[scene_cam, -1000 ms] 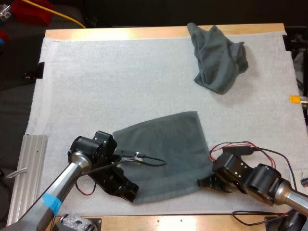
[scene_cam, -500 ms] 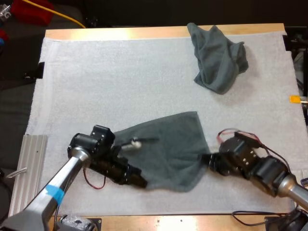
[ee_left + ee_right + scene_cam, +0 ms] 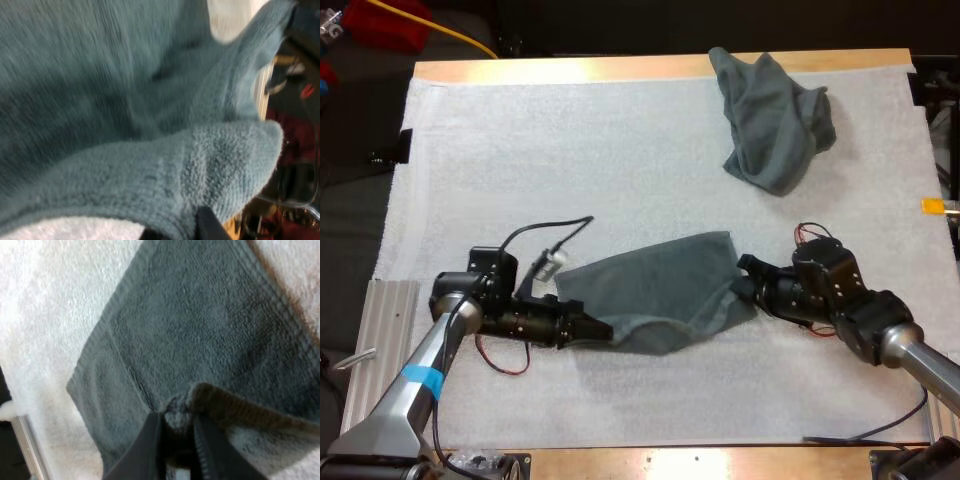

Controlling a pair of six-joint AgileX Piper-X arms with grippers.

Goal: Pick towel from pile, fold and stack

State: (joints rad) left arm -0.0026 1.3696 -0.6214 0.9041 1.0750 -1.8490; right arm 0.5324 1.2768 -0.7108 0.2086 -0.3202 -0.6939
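A dark grey-green towel (image 3: 660, 295) lies on the white mat in the near middle, its near edge lifted and carried toward the far side. My left gripper (image 3: 598, 328) is shut on the towel's near left corner (image 3: 220, 165). My right gripper (image 3: 746, 283) is shut on the near right corner (image 3: 177, 415), the cloth bunched between its fingers (image 3: 142, 450). The towel's far half still rests flat on the mat. A crumpled towel (image 3: 775, 120) sits at the far right of the mat.
The white mat (image 3: 520, 160) covers most of the wooden table. A grooved metal plate (image 3: 380, 340) lies at the mat's near left edge.
Both grippers have lifted the towel's near edge and carried it toward the far side. The towel has gone from flat to half folded over itself.
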